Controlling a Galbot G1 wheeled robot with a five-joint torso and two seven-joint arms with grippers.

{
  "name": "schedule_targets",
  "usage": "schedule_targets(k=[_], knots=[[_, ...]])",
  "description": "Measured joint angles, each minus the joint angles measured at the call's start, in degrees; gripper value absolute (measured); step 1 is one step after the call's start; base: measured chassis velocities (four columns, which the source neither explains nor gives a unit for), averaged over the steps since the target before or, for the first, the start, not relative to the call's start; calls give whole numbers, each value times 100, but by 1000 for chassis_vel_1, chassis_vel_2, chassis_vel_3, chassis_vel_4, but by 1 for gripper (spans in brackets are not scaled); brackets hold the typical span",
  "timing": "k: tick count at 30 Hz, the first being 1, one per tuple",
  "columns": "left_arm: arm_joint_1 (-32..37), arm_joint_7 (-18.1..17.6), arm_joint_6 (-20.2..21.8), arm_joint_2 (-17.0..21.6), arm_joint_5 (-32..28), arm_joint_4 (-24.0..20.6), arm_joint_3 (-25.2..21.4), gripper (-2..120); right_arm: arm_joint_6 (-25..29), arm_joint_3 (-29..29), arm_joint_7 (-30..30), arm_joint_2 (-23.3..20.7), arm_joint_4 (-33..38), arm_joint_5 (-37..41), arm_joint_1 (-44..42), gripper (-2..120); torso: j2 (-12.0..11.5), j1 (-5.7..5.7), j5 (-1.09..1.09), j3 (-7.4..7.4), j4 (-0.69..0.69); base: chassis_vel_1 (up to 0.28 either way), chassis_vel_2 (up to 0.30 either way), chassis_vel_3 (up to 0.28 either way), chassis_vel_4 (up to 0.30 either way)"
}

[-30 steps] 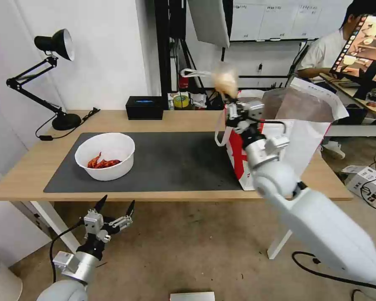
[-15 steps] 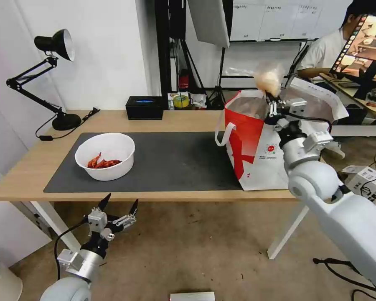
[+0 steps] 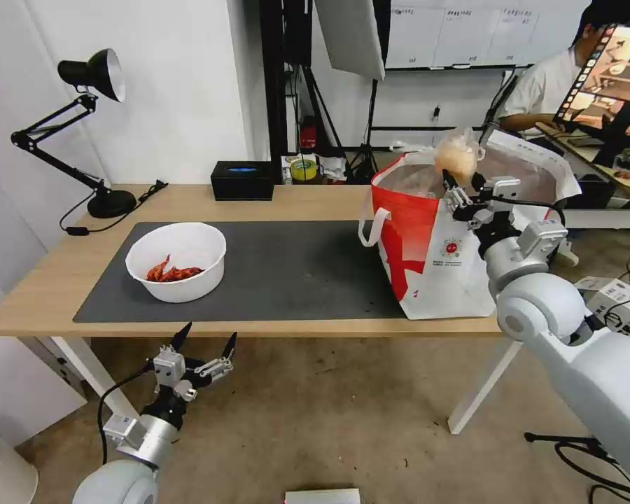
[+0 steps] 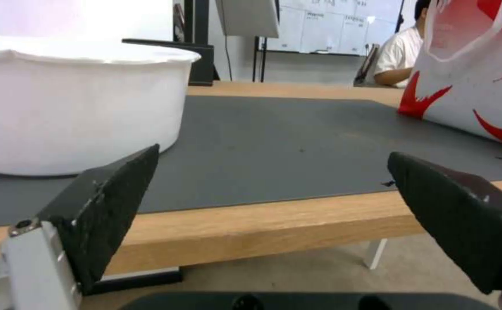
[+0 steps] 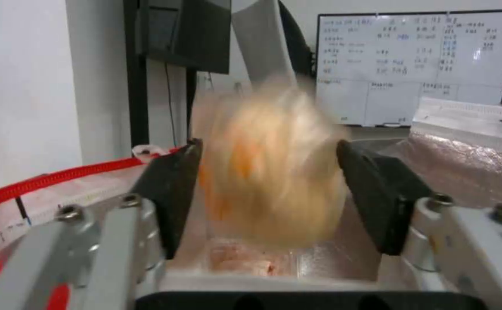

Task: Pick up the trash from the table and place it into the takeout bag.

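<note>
The right claw (image 3: pixel 462 187) is raised over the open mouth of the takeout bag (image 3: pixel 434 252), its white arm angled up from the near right with the wrist bent toward the far side. Its black wedge-shaped fingers (image 5: pixel 168 193) are opening to release the small clear bag (image 3: pixel 456 155), whose soft, rounded beige lump bulges between them above the silver foil lining. The takeout bag stands upright at the right end of the surface (image 3: pixel 294 203), glossy white and red, with a white loop handle hanging on its left side. The left claw (image 3: pixel 203 341) hangs low, just in front of the near edge of the light wood surface, its dark pointed fingers spread apart and grasping nothing. On the matte dark grey mat (image 3: pixel 294 269), well left of the bag, sits the smooth white round bowl (image 3: pixel 176 260) with red crayfish shells inside.
</note>
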Motion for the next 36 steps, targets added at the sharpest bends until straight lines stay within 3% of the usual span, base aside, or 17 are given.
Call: schedule_targets(k=[6,8,11,18,24,33,36], knots=[[-23,-1,7,16,-6,5,0,100,-1,-18,0,8,-22,-14,27,83,0,0,0,0,0,0,0,0,0],[-38,-2,13,38,-25,8,-9,100,-1,-29,0,23,-16,-32,12,96,0,0,0,0,0,0,0,0,0],[-44,-4,17,52,-40,-4,-16,100,4,-31,-2,27,5,-40,2,99,0,0,-1,0,0,0,0,0,0],[-52,-5,20,70,-94,-55,-35,100,57,-18,1,20,135,-43,-72,100,0,0,-1,0,0,0,0,0,0],[-44,-6,20,59,-97,-94,-48,100,426,8,-60,-26,294,-34,-140,100,0,0,0,0,0,0,0,0,0],[-5,-10,20,14,-97,-129,-91,100,730,255,-660,-172,891,84,-672,100,0,0,-1,0,1,0,0,0,0],[7,-11,17,-6,-96,-162,-120,100,741,406,-892,-244,1412,70,-1290,100,0,0,-1,-1,0,0,0,0,0]])
